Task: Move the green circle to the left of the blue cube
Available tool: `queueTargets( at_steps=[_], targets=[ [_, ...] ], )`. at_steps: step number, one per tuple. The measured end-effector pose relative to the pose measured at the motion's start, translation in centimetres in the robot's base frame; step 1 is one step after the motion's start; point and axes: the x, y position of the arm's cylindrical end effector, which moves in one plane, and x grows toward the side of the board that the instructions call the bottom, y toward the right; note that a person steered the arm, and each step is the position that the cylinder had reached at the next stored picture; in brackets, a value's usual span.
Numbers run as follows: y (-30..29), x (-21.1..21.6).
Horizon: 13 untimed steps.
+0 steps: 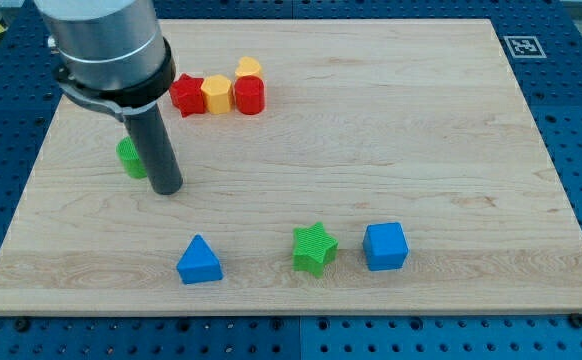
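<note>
The blue triangle (200, 261) is sitting nearest the view's bottom edge, with the green star (314, 247) and the blue cube (385, 246) lying to its right, the star just beside the cube. My tip (166, 188) is resting on the wooden board (421, 130) at the view's left; it is a plain rod, with no jaws to spread or press. The green circle (130, 158) is peeking out just beside the rod, on its left, well apart from the blue cube. Farther up, a red star (186, 94), yellow hexagon (216, 95), red cylinder (249, 95) and yellow heart (249, 68) are clustering together.
</note>
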Motion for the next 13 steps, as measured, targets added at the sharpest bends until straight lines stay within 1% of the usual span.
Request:
queueTargets(
  at_steps=[2, 3, 4, 5, 6, 9, 10, 13],
  targets=[
    [0.4, -2.9],
    [0.4, -5.5],
    [-2.8, -8.4],
    [-4.1, -5.3],
    [-3.9, -3.2],
    [-4.2, -2.5],
    [-4.2, -1.3],
    [-3.9, -0.8]
  ],
)
